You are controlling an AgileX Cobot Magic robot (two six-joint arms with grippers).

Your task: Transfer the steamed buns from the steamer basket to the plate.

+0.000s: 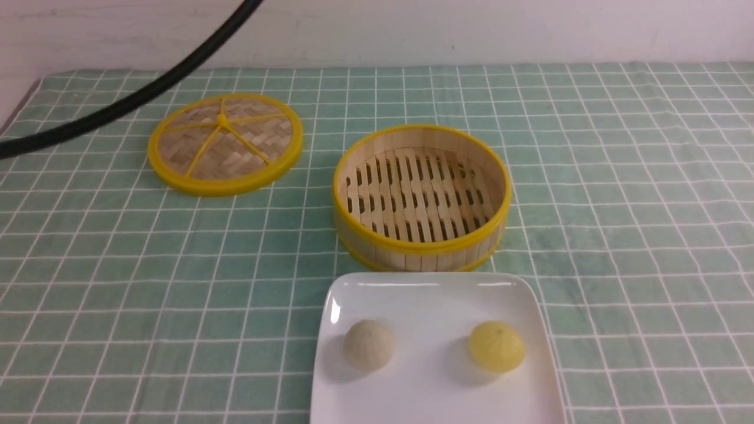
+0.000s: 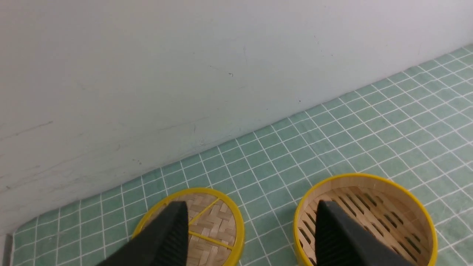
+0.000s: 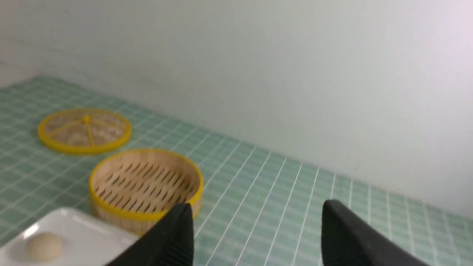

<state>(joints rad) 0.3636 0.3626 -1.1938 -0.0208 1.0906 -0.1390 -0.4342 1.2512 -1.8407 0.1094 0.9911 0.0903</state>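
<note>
Two steamed buns lie on the white square plate (image 1: 436,294) at the near edge: an off-white beige bun (image 1: 369,344) on its left half and a pale yellow bun (image 1: 496,346) on its right half. Just behind the plate stands the bamboo steamer basket (image 1: 421,197), with nothing inside it. Neither gripper shows in the front view. In the left wrist view my left gripper (image 2: 251,214) hangs open high above the cloth, with the basket (image 2: 369,218) behind one finger. My right gripper (image 3: 257,218) is open too, raised over bare cloth to the right of the basket (image 3: 146,183); the beige bun (image 3: 44,246) shows on the plate (image 3: 85,236).
The flat woven lid (image 1: 225,143) with yellow spokes lies at the back left on the green checked tablecloth (image 1: 618,176). A black cable (image 1: 147,91) crosses the upper left corner. A white wall (image 1: 471,29) closes the far side of the table.
</note>
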